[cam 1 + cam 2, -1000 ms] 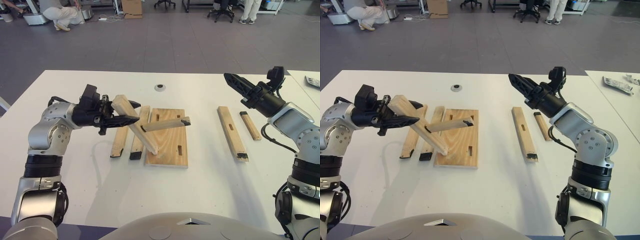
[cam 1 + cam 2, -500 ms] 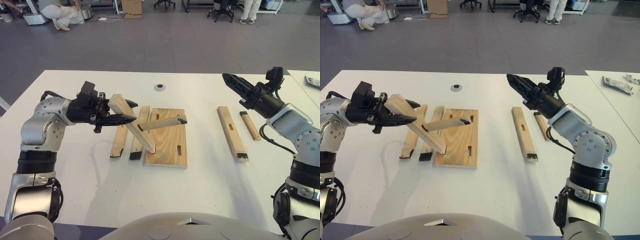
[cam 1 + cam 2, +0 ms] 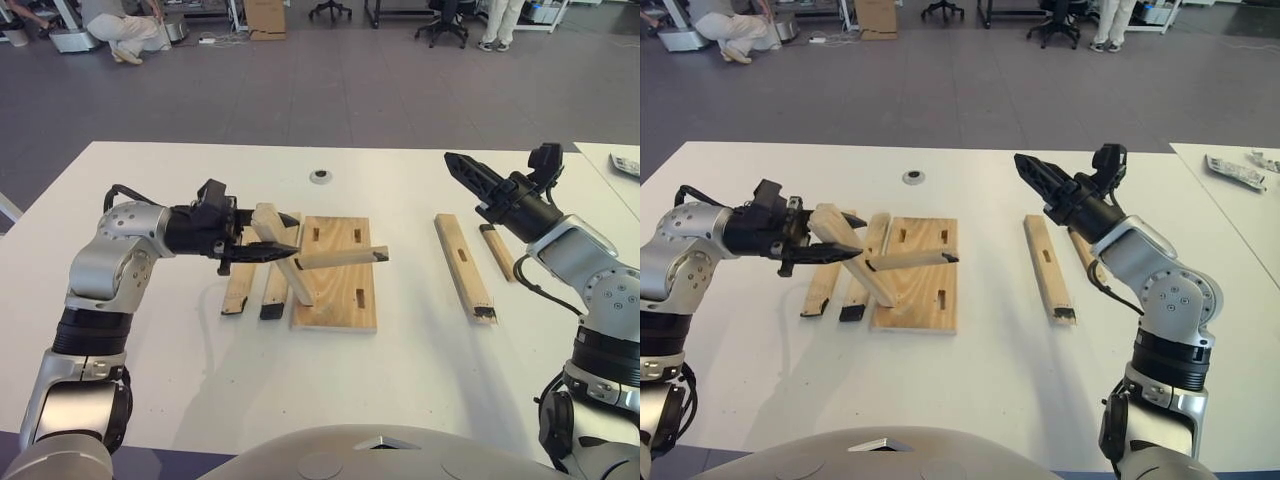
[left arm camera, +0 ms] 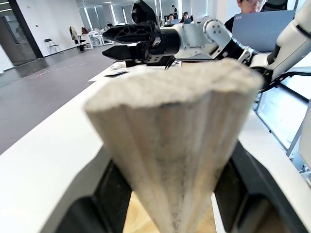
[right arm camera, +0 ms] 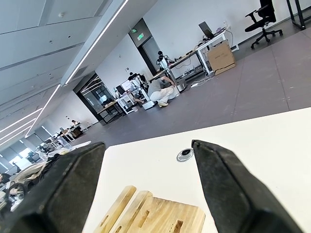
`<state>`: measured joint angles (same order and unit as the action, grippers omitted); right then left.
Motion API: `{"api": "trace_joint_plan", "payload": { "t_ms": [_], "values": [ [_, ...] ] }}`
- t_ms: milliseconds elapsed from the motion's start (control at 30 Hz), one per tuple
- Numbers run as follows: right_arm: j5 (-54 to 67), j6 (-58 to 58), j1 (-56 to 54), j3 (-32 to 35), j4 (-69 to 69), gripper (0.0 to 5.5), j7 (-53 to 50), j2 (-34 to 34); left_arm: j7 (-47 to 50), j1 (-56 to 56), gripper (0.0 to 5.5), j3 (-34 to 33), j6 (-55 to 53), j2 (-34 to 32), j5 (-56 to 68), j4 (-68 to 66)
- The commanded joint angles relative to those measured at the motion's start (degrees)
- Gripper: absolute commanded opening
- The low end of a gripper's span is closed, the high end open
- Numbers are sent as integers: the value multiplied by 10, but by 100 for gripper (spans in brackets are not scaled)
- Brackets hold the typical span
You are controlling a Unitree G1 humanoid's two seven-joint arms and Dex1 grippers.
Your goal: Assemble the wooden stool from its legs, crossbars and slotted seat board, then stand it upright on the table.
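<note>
In the left eye view, my left jaws (image 3: 272, 236) are clamped on the upper end of a leg (image 3: 288, 268), just left of the seat board (image 3: 338, 310), which lies flat on the table (image 3: 200, 360). The leg's long axis slants down and rightward, with its foot on the board's near left part. A crossbar (image 3: 345, 258) juts from the leg, roughly level, pointing right across the board. I cannot tell whether the foot sits in a slot. If it doesn't, pressing could skid it, shove the board, or lever the crossbar out of its joint. In the right eye view, my right jaws (image 3: 1028, 166) hang well right of the board. In the left wrist view, the leg's end grain sits tight between my jaws. In the right wrist view, my right jaws are wide apart and empty, with the board beyond them.
</note>
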<state>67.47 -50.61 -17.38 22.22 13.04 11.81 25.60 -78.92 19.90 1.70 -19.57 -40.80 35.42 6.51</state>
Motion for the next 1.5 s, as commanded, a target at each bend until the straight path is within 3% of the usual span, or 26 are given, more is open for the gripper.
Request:
{"api": "trace_joint_plan", "payload": {
  "t_ms": [33, 167, 400, 567, 700, 867, 967, 1300, 1500],
  "values": [
    [-5, 8, 1, 8, 1, 331, -17, -6, 45, -70, 206, 61, 8, -32, -110, -4],
    [-7, 9, -9, 11, -10, 331, -25, -6, 57, -85, 206, 71, -67, -48, -46, 25],
    [-8, 18, -13, 11, -13, 331, -35, -15, 144, -60, 361, 22, -130, -5, -3, 20],
    [-6, 18, -4, 15, -7, 331, -40, -14, 165, -233, 447, 12, -151, -70, -35, 105],
    [-4, 12, -7, 14, -8, 331, -36, -10, 273, -312, 529, -16, -126, -26, -74, 128],
    [-1, 7, -7, 8, -7, 331, -35, -11, 464, -375, 529, -7, -82, 117, -132, 178],
    [2, 5, -4, 5, -6, 331, -37, -16, 533, -388, 529, 15, -73, 155, -181, 172],
    [6, 14, 10, 4, 8, 331, -53, -37, 551, -339, 529, 43, 20, 180, -260, 8],
    [4, 18, 15, 4, 14, 331, -61, -48, 543, -326, 433, 34, 52, 180, -263, -44]
  ]
}}
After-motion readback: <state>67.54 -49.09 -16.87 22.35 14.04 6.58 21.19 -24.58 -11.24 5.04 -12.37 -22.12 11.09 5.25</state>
